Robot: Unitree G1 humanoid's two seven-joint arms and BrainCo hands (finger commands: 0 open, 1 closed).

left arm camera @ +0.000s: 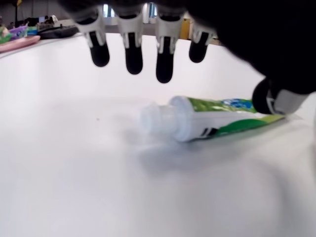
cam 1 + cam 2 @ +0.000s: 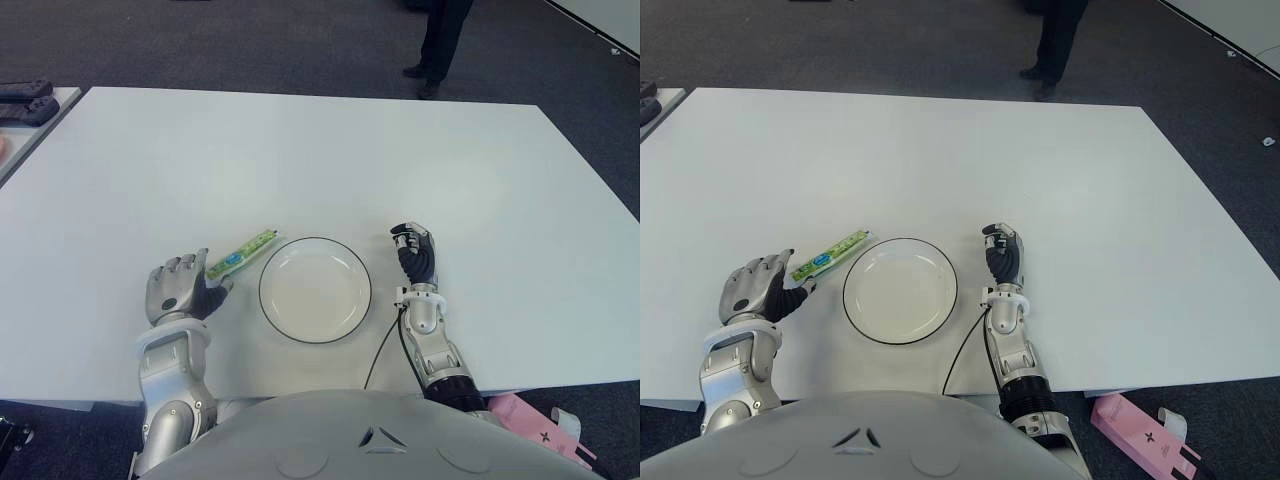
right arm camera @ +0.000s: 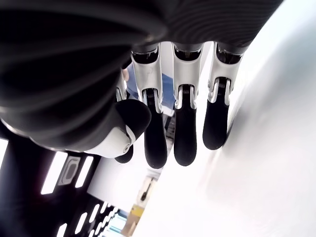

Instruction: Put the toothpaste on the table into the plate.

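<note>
A green and white toothpaste tube (image 2: 241, 253) lies flat on the white table (image 2: 320, 160), just left of the white dark-rimmed plate (image 2: 315, 289), which holds nothing. My left hand (image 2: 181, 285) hovers at the tube's cap end (image 1: 163, 121), fingers (image 1: 132, 54) spread above it and thumb (image 1: 276, 96) beside the tube body, not closed on it. My right hand (image 2: 415, 256) shows just right of the plate, fingers (image 3: 183, 143) hanging relaxed with nothing in them.
A person's legs (image 2: 438, 45) stand beyond the table's far edge. Dark objects (image 2: 25, 102) lie on another surface at far left. A pink box (image 2: 1145, 430) lies on the floor below the table's near right corner.
</note>
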